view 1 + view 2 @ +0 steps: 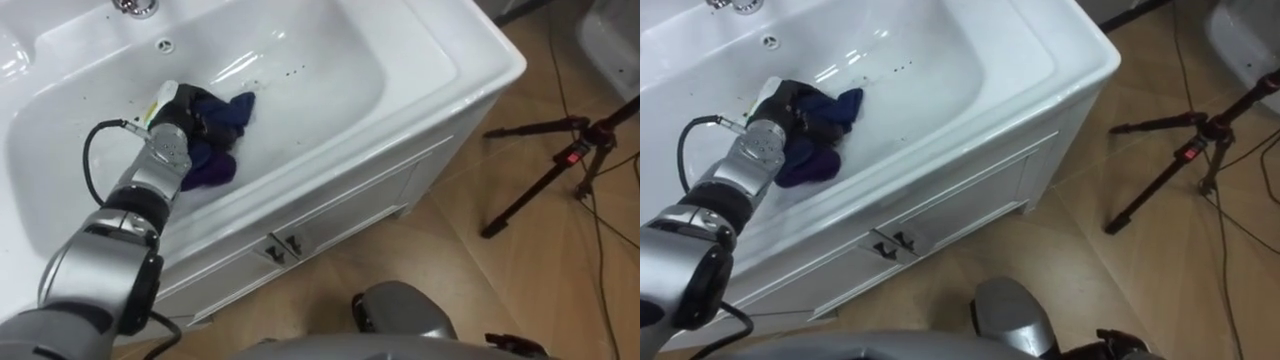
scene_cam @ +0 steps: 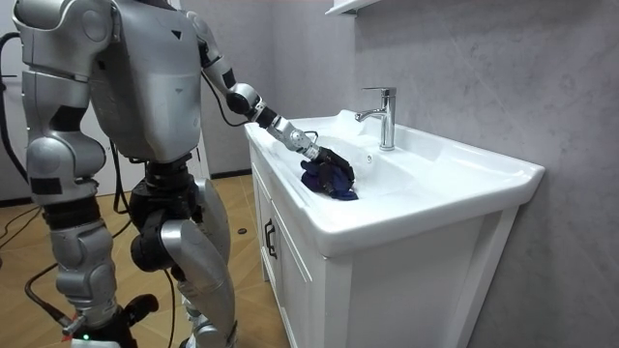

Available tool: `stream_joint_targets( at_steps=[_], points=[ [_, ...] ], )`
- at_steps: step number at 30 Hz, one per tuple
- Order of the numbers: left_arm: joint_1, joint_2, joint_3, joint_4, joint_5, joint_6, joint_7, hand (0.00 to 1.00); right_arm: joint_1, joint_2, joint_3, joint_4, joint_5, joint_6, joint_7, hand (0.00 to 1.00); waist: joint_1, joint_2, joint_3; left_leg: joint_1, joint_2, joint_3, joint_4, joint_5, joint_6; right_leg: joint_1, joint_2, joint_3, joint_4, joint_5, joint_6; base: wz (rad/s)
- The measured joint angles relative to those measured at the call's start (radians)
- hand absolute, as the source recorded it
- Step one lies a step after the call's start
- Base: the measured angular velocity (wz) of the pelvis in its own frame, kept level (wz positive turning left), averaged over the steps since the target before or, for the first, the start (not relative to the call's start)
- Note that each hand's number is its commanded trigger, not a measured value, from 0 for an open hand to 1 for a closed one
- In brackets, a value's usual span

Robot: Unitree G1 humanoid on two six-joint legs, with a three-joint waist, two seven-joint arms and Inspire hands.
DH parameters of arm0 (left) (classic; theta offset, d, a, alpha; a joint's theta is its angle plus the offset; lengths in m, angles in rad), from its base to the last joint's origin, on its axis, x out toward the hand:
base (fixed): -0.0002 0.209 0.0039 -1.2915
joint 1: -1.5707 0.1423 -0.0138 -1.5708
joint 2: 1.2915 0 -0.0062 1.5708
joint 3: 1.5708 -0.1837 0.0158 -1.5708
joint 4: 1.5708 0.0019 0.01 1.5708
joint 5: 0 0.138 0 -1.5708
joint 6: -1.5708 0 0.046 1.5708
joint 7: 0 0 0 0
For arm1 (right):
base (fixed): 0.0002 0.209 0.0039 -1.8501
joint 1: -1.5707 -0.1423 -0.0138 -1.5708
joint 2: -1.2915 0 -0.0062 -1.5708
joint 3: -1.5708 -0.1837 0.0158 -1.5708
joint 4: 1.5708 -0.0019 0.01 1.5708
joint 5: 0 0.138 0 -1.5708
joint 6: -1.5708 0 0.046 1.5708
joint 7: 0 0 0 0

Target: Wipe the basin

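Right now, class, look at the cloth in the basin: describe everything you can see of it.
The cloth is dark blue, soft-looking fabric, crumpled into a bunch, with folds spilling out to either side. It lies on the near inner slope of the white basin, touching its surface. The robot's left hand grips it from above, fingers curled into the bunch.

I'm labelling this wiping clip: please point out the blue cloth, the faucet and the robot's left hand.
blue cloth (image 1: 212, 168), left eye view, lower bunched part.
faucet (image 2: 388, 126), room view, upright chrome body.
left hand (image 1: 190, 108), left eye view, back of hand.
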State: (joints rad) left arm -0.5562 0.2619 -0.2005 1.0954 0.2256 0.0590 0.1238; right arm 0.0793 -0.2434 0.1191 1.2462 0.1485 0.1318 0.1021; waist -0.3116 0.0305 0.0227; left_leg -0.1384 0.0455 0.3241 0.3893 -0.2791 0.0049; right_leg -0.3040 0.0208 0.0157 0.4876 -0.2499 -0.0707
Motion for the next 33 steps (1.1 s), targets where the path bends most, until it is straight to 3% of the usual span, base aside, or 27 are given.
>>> stream_joint_targets(
  at_steps=[6, 10, 14, 20, 28, 33],
  points=[
    [-0.048, -0.008, -0.002, -0.003, -0.028, 0.000, 0.002, 1.00, -0.001, 0.006, 0.020, 0.009, 0.004, -0.001, -0.002, 0.00, -0.012, -0.017, 0.0106, -0.035, 0.002, 0.002, 0.026, -0.001, 0.002, -0.029, 0.001, 0.008, 0.017, -0.002, 0.004, 0.03],
    [-0.085, -0.036, -0.023, -0.010, -0.038, -0.017, 0.001, 1.00, 0.001, 0.006, 0.041, 0.040, 0.005, 0.001, 0.008, 0.00, -0.017, -0.018, 0.0141, -0.044, 0.016, 0.019, 0.026, -0.007, 0.009, -0.042, 0.010, 0.014, 0.016, 0.004, 0.003, -0.07],
    [-0.128, -0.036, -0.042, -0.026, -0.038, -0.024, 0.000, 1.00, 0.000, 0.007, 0.061, 0.041, 0.006, 0.001, 0.012, 0.00, -0.019, -0.021, 0.0171, -0.079, 0.019, 0.029, 0.048, -0.014, 0.010, -0.078, 0.014, 0.017, 0.034, 0.013, -0.003, -0.11],
    [-0.134, -0.044, -0.050, -0.035, -0.083, -0.023, -0.002, 1.00, -0.003, 0.013, 0.120, 0.044, 0.004, -0.003, 0.012, 0.00, -0.041, -0.022, 0.0185, -0.099, 0.034, 0.029, 0.080, -0.014, 0.010, -0.080, 0.017, 0.004, 0.034, 0.015, -0.011, 0.06],
    [-0.143, -0.065, -0.056, -0.036, -0.147, -0.024, -0.019, 1.00, -0.006, 0.012, 0.144, 0.052, 0.003, -0.002, 0.015, 0.00, -0.043, -0.007, 0.0247, -0.108, 0.047, 0.027, 0.087, -0.022, 0.009, -0.083, 0.023, -0.001, 0.032, 0.017, -0.010, 0.02],
    [-0.149, -0.074, -0.057, -0.037, -0.147, -0.024, -0.017, 1.00, -0.004, 0.013, 0.144, 0.052, 0.008, -0.004, 0.010, 0.00, -0.043, 0.010, 0.0220, -0.110, 0.043, 0.029, 0.081, -0.028, 0.010, -0.096, 0.014, -0.008, 0.048, 0.018, -0.012, 0.00]
  ],
)
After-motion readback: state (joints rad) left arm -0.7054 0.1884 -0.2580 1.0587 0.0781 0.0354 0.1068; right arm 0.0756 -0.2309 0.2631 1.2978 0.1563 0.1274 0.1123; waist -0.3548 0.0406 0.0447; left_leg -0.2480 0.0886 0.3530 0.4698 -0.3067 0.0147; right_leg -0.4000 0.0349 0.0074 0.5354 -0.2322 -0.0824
